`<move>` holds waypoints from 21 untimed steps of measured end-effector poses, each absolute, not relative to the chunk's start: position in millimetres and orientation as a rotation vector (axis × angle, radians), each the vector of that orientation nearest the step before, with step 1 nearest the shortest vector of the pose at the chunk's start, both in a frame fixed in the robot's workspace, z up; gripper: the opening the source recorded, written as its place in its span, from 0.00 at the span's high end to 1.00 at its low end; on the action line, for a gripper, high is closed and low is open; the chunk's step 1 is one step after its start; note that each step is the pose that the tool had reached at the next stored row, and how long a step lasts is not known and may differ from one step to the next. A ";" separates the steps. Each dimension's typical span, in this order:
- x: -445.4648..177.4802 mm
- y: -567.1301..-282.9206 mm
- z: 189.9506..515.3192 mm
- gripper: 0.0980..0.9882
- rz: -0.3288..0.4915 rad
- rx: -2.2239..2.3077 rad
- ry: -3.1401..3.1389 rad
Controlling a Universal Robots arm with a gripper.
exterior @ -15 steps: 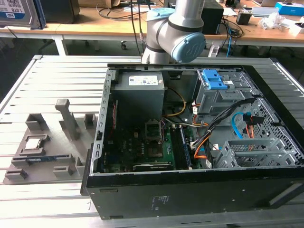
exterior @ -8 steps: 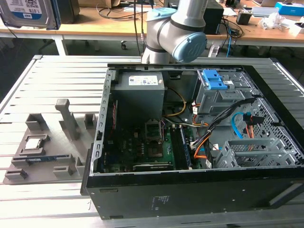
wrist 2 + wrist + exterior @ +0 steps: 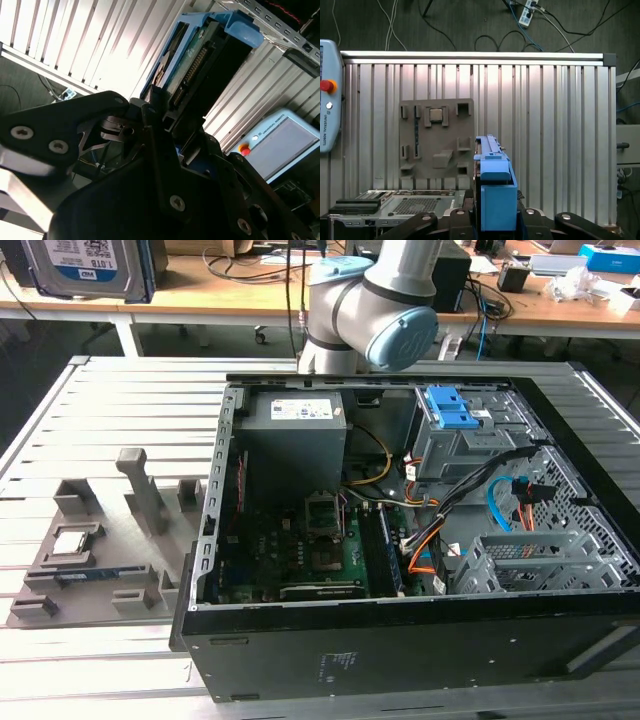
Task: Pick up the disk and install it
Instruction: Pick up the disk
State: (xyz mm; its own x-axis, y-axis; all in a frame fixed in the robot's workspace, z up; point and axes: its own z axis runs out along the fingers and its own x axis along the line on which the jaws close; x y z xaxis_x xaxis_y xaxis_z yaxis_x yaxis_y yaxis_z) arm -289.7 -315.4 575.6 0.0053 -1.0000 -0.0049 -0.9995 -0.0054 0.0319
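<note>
Presently, item one: the disk [image 3: 492, 176], a flat rectangular silver hard drive with a blue-banded white label, framed by blue plastic rails, is hanging upright above the ribbed aluminium table [image 3: 560, 130]. It is touching nothing but the black two-fingered gripper [image 3: 167, 117], whose jaws are pressing on its two flat faces at the end nearest the wrist, clamped fast. The broad faces are probably giving the surest hold, and the height is probably serving to clear the case walls. In the exterior view the drive is sitting at the upper left corner, well apart from the open black computer case [image 3: 400, 650] and from the grey metal drive cage with the light-blue latch [image 3: 452, 425], so installation is not yet done. Item two: the grey moulded parts tray [image 3: 415, 150] is lying flat on the table beside the case, with the small square silver processor chip [image 3: 436, 115] resting in one of its pockets. Item three: the grey and light-blue robot arm [image 3: 385, 310] is rising behind the case. Obscured: the exterior view's frame is cutting off the drive's upper part. Both wrist views are presenting it edge-on, hiding the label. One finger is lying mostly behind the drive. The cage interior is too dim to judge.
</note>
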 end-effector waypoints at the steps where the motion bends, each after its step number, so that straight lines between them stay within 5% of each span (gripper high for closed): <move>1: -283.9 -315.4 575.5 0.70 -0.041 2.213 -2.202; 21: -209.5 -315.3 574.5 0.70 -0.043 2.212 -2.201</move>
